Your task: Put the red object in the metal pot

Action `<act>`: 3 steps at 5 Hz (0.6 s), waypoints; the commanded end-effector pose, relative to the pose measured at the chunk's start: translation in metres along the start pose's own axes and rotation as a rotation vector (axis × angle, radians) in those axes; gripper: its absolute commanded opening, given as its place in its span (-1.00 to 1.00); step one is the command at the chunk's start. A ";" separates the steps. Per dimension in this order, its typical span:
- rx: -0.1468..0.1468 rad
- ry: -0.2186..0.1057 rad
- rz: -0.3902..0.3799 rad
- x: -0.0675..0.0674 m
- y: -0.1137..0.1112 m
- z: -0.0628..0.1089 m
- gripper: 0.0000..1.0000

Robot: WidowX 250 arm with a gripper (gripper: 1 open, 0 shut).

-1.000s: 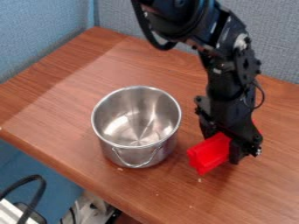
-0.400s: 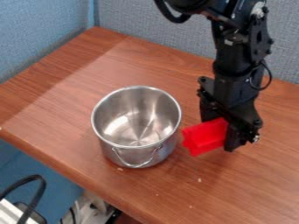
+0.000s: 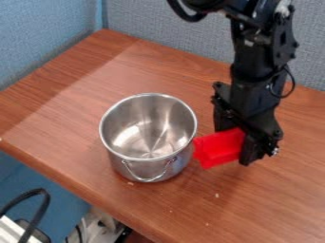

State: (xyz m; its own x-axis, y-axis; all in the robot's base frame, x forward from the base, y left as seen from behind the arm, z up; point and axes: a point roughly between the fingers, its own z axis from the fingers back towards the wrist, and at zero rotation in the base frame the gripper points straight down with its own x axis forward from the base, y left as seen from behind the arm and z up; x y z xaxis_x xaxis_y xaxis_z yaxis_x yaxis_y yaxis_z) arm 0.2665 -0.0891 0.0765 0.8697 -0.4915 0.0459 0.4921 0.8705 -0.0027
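Note:
The red object [image 3: 218,150] is a bright red block hanging just above the wooden table, right of the metal pot. My gripper [image 3: 237,144] points straight down and is shut on the block's far end, so the near end sticks out toward the pot. The metal pot [image 3: 150,134] is a shiny steel cylinder standing upright at the table's front middle, its wire handle lying against the near side and nothing inside it. The block's left end is close to the pot's right rim, apart from it.
The wooden table [image 3: 89,76] slopes off toward its front edge just below the pot. A blue wall panel [image 3: 140,14] stands behind. Dark cables [image 3: 32,214] lie on the floor at the lower left.
My gripper has risen with the red block and shifted slightly left toward the pot. The block has lifted off the table. The pot has not moved.

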 end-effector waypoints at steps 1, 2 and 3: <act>0.041 -0.052 0.020 0.004 0.011 0.040 -1.00; 0.049 -0.037 0.029 -0.002 0.030 0.052 -1.00; 0.064 -0.014 0.041 -0.014 0.054 0.056 -1.00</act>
State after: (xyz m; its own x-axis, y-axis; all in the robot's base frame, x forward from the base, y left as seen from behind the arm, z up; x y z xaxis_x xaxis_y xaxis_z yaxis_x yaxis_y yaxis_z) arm 0.2710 -0.0335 0.1092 0.8931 -0.4497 -0.0156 0.4500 0.8926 0.0278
